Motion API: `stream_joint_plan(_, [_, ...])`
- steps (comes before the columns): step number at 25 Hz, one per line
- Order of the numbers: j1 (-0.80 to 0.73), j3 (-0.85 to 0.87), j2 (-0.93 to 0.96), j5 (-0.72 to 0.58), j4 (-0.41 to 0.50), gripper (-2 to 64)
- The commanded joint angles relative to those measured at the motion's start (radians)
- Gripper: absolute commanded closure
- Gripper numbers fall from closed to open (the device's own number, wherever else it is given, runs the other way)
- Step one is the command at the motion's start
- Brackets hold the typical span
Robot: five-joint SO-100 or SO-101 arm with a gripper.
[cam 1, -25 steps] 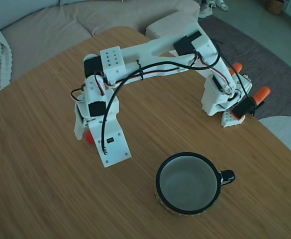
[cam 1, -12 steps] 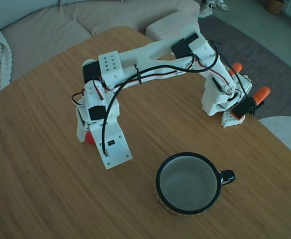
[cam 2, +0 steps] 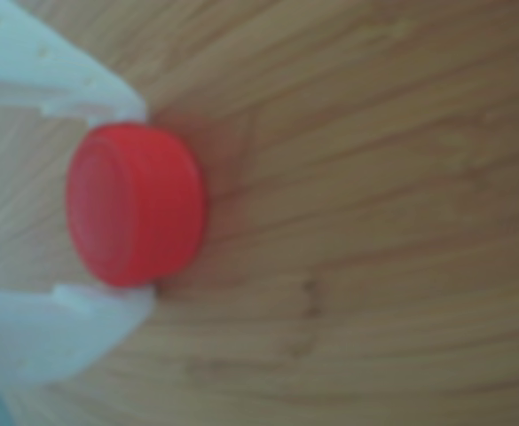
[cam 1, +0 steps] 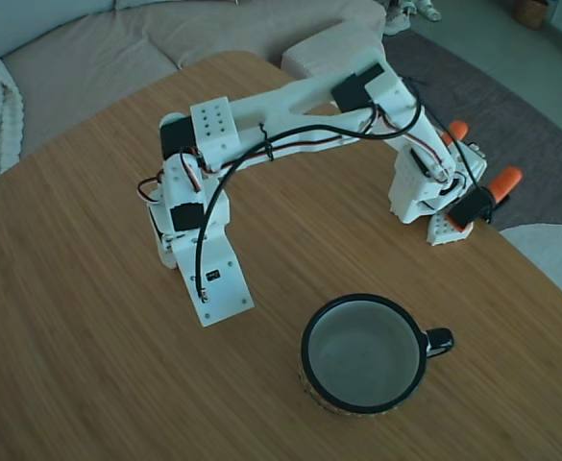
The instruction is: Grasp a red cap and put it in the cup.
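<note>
Fixed view, item one: we log a white plastic arm [cam 1: 290, 106] arched over a wood-grain table [cam 1: 69, 365], its gripper [cam 1: 170, 252] pointed down at the left; we cannot see the fingertips or any cap from here. Item two: the cup [cam 1: 364, 353], a wide round mug, glossy black rim and handle, pale inside, standing well apart to the right. Orange clamp handles [cam 1: 504, 180] sit at the arm's base. Other view, item three: we find the red cap [cam 2: 135, 204], a smooth short cylinder, lying between two white fingers [cam 2: 73, 319], which touch its upper and lower edges, pinching it.
</note>
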Motion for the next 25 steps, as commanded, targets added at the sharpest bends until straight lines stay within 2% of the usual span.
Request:
stream_joint_plan(1, [0.006, -0.044, 0.035, 0.000, -0.003, 61.9])
stream_joint_plan(9, [0.005, -0.029, 0.212, 0.003, 0.020, 61.9])
stream_joint_plan(25, [-0.011, -0.029, 0.623, 0.035, 0.230, 61.9])
